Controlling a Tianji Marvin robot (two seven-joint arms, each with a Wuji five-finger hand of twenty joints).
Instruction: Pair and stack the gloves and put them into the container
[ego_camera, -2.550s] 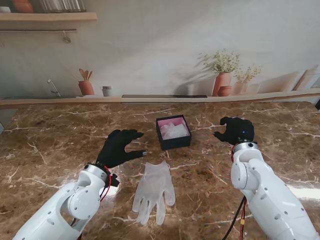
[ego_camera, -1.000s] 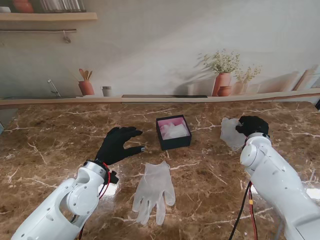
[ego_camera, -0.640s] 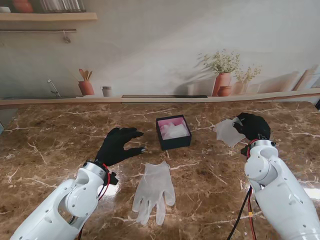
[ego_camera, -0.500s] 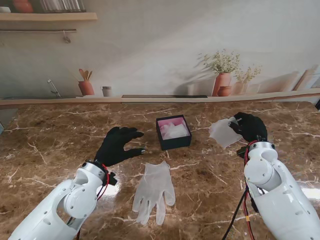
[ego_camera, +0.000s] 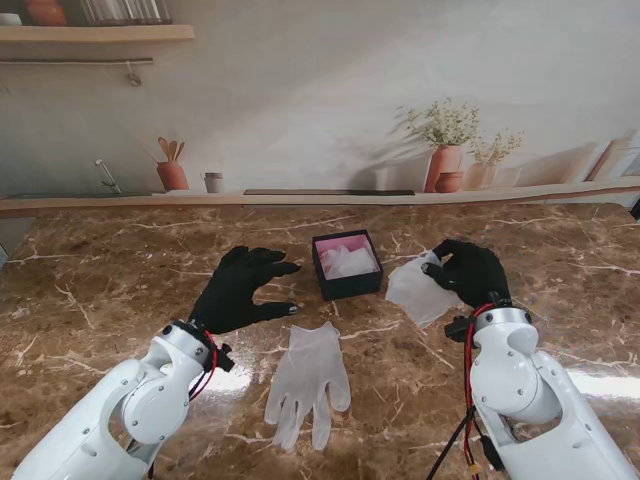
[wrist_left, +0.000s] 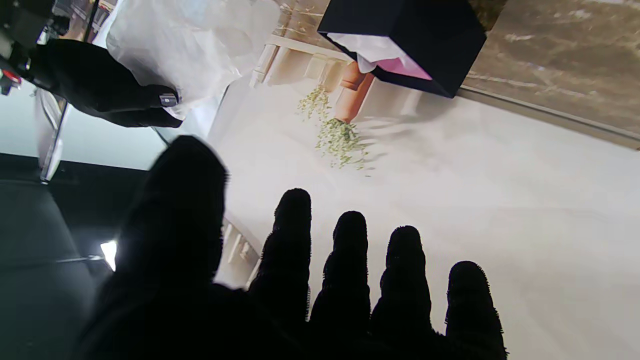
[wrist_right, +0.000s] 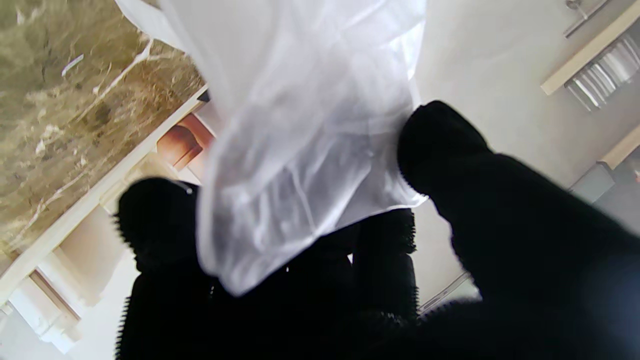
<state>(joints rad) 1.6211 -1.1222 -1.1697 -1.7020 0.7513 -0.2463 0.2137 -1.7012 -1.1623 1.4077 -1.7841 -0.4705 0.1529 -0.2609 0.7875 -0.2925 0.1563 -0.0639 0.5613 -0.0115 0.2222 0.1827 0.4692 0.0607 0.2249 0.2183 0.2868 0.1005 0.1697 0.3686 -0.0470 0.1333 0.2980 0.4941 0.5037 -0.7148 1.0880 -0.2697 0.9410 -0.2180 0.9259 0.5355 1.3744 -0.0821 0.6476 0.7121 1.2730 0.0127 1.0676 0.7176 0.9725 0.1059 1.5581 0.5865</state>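
A translucent white glove (ego_camera: 309, 381) lies flat on the marble table, nearer to me than the small dark box (ego_camera: 347, 264) with pink and white lining. My right hand (ego_camera: 470, 272) is shut on a second white glove (ego_camera: 418, 290), which hangs just right of the box; the right wrist view shows that glove (wrist_right: 300, 140) pinched between thumb and fingers. My left hand (ego_camera: 240, 290) hovers open to the left of the box, fingers spread, holding nothing. In the left wrist view the box (wrist_left: 405, 45) and the held glove (wrist_left: 195, 45) appear beyond the fingers (wrist_left: 350, 270).
The brown marble table (ego_camera: 120, 290) runs back to a wooden ledge (ego_camera: 120, 203) along the wall. On the ledge stand terracotta pots with plants (ego_camera: 445, 160) and a utensil pot (ego_camera: 172, 172). A shelf (ego_camera: 95, 33) hangs high on the left.
My right hand went to the far right, closed on the second white glove there and carried it left toward the box. The left hand barely shifted.
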